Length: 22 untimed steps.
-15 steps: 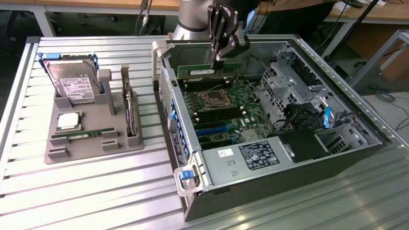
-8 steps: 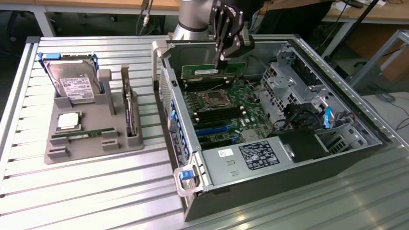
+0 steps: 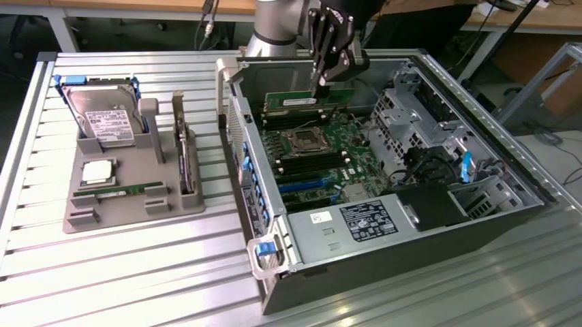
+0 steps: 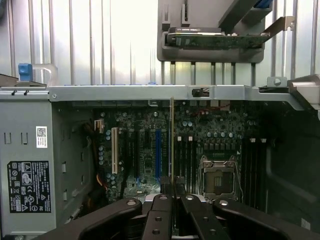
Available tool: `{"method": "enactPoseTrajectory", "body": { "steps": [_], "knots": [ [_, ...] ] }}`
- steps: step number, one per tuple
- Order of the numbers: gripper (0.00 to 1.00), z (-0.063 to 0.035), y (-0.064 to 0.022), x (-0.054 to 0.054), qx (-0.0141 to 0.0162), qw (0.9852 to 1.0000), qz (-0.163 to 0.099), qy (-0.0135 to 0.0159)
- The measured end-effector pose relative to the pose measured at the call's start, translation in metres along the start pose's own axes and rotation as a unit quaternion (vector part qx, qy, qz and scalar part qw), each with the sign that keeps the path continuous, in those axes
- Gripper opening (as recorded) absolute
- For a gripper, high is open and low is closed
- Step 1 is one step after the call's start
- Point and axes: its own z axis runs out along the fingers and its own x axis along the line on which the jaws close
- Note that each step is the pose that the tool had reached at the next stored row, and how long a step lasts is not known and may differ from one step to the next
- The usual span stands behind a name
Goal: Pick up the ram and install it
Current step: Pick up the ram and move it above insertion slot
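The ram [image 3: 300, 101] sits pinched edgewise in the narrow claw [image 3: 322, 87], upper middle of the exterior view, above the motherboard [image 3: 328, 146] slots inside the open case [image 3: 382, 272]. Any tilt or offset could jam it against a slot latch.

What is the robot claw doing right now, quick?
Gripper: closed, holding the ram by its top edge.

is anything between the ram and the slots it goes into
Nothing visible. The gripper is shut on the ram, holding it on edge inside the open case, over the black slots beside the cpu socket. No cable or part shows under it.
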Motion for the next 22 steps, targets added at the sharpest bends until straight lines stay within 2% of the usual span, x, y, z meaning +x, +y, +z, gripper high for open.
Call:
{"method": "enactPoseTrajectory", "body": {
  "steps": [11,22],
  "knots": [
    [0.12,-0.0002,-0.0114,0.0,0.0,1.0,0.0,0.0],
    [0.12,-0.0004,-0.0264,0.0,0.0,1.0,0.0,0.0]
  ]
}}
